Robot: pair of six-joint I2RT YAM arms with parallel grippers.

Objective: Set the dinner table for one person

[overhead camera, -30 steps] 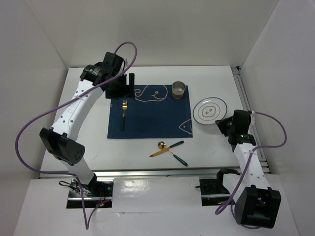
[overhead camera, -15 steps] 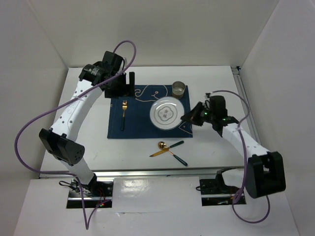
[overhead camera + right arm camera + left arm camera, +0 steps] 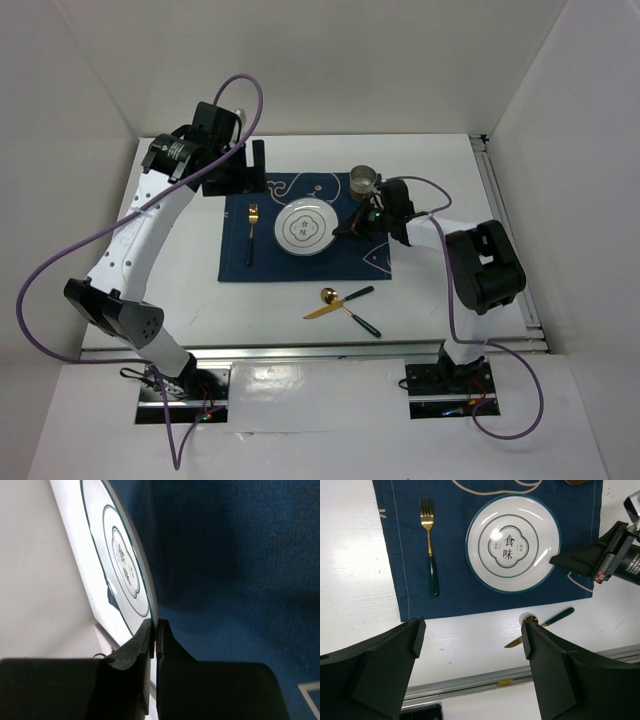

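A white plate [image 3: 303, 227] with a dark rim and a centre emblem sits over the middle of the navy whale placemat [image 3: 300, 262] on the white dinner table [image 3: 180, 285]. My right gripper [image 3: 341, 233] is shut on the plate's right rim; the right wrist view shows both fingers [image 3: 145, 637] pinching the plate [image 3: 117, 562] edge-on above the mat [image 3: 240, 570]. I cannot tell whether the plate touches the mat. My left gripper [image 3: 246, 166] is open and empty, high over the mat's far left corner. Its view shows the plate [image 3: 512, 542] and the right gripper [image 3: 555, 560].
A gold fork with a green handle [image 3: 251, 232] lies on the mat's left side. A metal cup [image 3: 363, 181] stands at the mat's far right corner, close behind my right wrist. A gold spoon [image 3: 328, 296] and knife [image 3: 345, 302] lie crossed on the table near the mat.
My right arm has swung left, carrying the plate from the table's right side to the middle of the placemat. My left gripper has shifted slightly up and left.
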